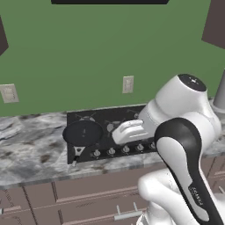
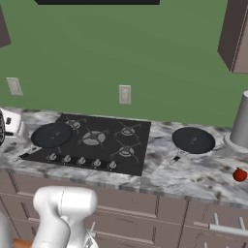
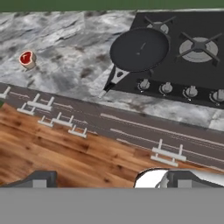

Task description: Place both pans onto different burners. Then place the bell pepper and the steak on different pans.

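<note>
One black pan (image 2: pixel 52 134) (image 1: pixel 82 132) (image 3: pixel 139 49) sits on the front-left burner of the black cooktop (image 2: pixel 140 145), its short handle pointing toward the counter's front edge. The other pan (image 2: pixel 193 140) lies on the marble counter to the right of the cooktop. A red bell pepper (image 2: pixel 240 175) rests near the counter's front right. The steak (image 3: pixel 27 59) lies on the counter left of the cooktop. Free burners (image 2: pixel 127 130) (image 3: pixel 199 45) show bare grates. My gripper (image 3: pixel 111 181) hangs open over the floor in front of the drawers, nothing between its fingertips.
A row of silver knobs (image 2: pixel 81 161) lines the cooktop's front. A grey cylinder (image 2: pixel 240 121) stands at the back right of the counter. Drawers with bar handles (image 3: pixel 168 154) run below the counter.
</note>
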